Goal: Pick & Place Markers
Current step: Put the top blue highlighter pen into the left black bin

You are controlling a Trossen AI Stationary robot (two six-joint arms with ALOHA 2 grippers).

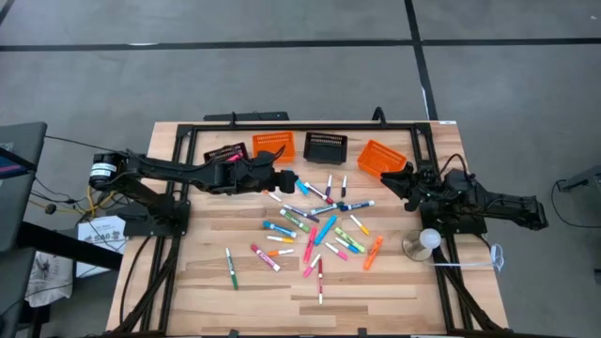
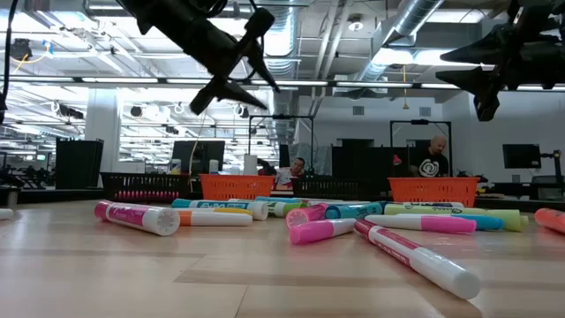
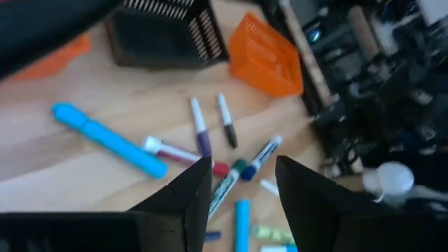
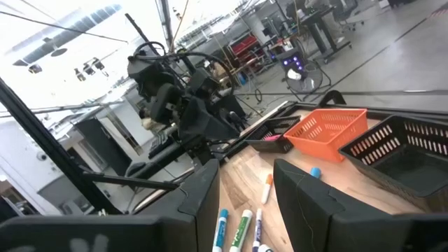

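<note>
Many markers [image 1: 319, 225] with coloured caps lie loose on the wooden table's middle; the low view shows them flat on their sides [image 2: 380, 231]. My left gripper [image 1: 287, 176] hangs above the pile's far left edge, slanting down, open and empty [image 3: 241, 183]. A thick light-blue marker [image 3: 105, 136] and several thin ones lie below it. My right gripper [image 1: 402, 184] waits at the table's right side, level, open, with nothing between its fingers [image 4: 245, 183].
Along the far edge stand an orange basket [image 1: 273, 144], a black basket [image 1: 326, 145], a tilted orange basket [image 1: 380, 158] and a low black one [image 1: 225, 152]. A white bulb-shaped thing [image 1: 427, 241] sits near the right arm. People sit in the room behind.
</note>
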